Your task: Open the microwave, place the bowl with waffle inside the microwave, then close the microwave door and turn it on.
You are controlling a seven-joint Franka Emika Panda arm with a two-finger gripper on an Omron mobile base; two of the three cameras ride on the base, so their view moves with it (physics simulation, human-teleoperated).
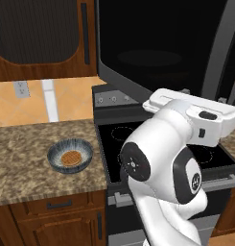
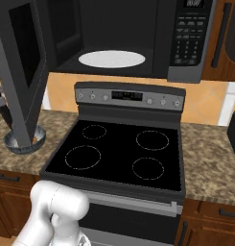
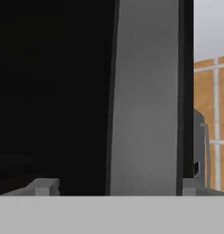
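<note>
- Right base view: microwave (image 2: 152, 33) above the stove (image 2: 121, 153), cavity exposed, white turntable plate (image 2: 111, 59) lying flat inside.
- Microwave door (image 2: 23, 72): swung wide to the left, long axis upright, edge toward the camera; it hides part of the bowl (image 2: 16, 141).
- Bowl (image 1: 70, 155): upright on the counter (image 1: 23, 153) left of the stove (waffle (image 1: 70, 157) flat inside).
- Gripper (image 3: 115, 186): fingertips (image 3: 45, 186) spread apart, straddling the door's grey edge; contact cannot be told.

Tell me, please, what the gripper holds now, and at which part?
The fingertips stand wide apart on either side of the grey edge of the open microwave door; whether they actually grip it cannot be told.
</note>
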